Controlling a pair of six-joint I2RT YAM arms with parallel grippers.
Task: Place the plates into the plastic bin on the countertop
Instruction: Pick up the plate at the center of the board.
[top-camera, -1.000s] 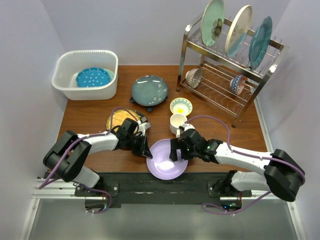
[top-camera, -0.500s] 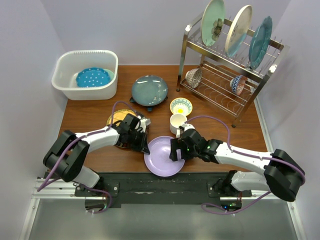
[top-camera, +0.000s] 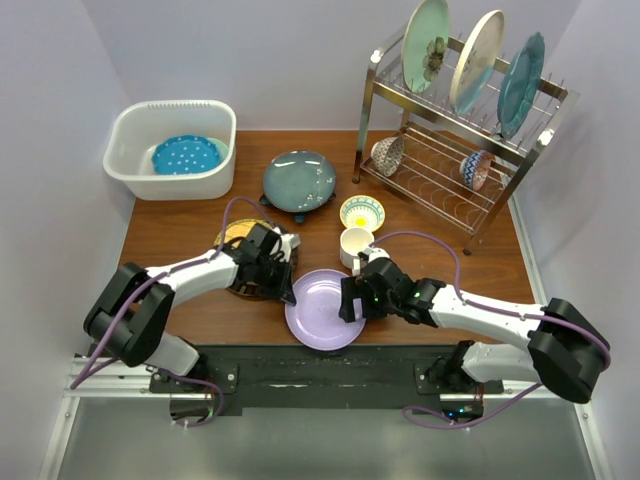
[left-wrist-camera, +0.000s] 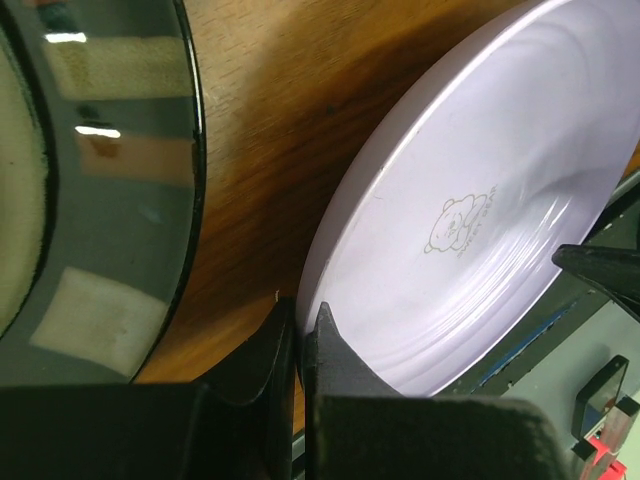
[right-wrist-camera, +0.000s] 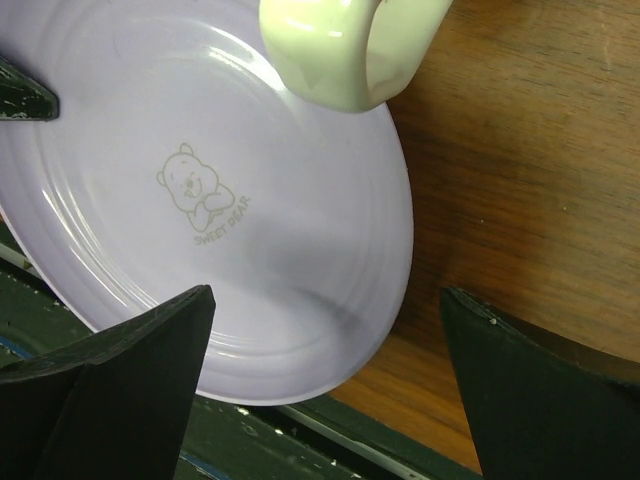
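Reddish-brown wood-grain countertop (top-camera: 190, 235), closed in by plain pale walls (top-camera: 290, 60) on the left, far and right sides. Black rail (top-camera: 320, 365) along the near edge, carrying both arm bases.

Far left corner: white bin (top-camera: 128, 172), holding a blue dotted plate (top-camera: 185, 155) flat on its floor. Just right of the bin, a dark teal plate (top-camera: 298, 180) flat on the wood. Far right: steel rack (top-camera: 455, 190), with a pale green plate (top-camera: 425, 35), a cream plate (top-camera: 475, 60) and a blue plate (top-camera: 521, 85) standing upright on the top tier, and two small bowls (top-camera: 388, 153) tipped on the lower one. Near the middle, a patterned bowl (top-camera: 361, 211) and just near of it a white mug (top-camera: 354, 245).

Near centre: lilac plate (top-camera: 322, 318), bear print on its face, its near rim hanging out past the countertop's edge over the rail. Left of it, partly under the left arm, a black-rimmed plate (top-camera: 238, 238) with yellow centre, apart from the lilac one with bare wood between them.

Left gripper (top-camera: 290, 293) clamped narrow on the lilac plate's left rim; in the left wrist view, fingers (left-wrist-camera: 335, 360) nipped together over that rim. Right gripper (top-camera: 350, 300) spread wide above the plate's right side, holding nothing; in its wrist view, mug handle (right-wrist-camera: 350, 50) just beyond the plate's far rim.
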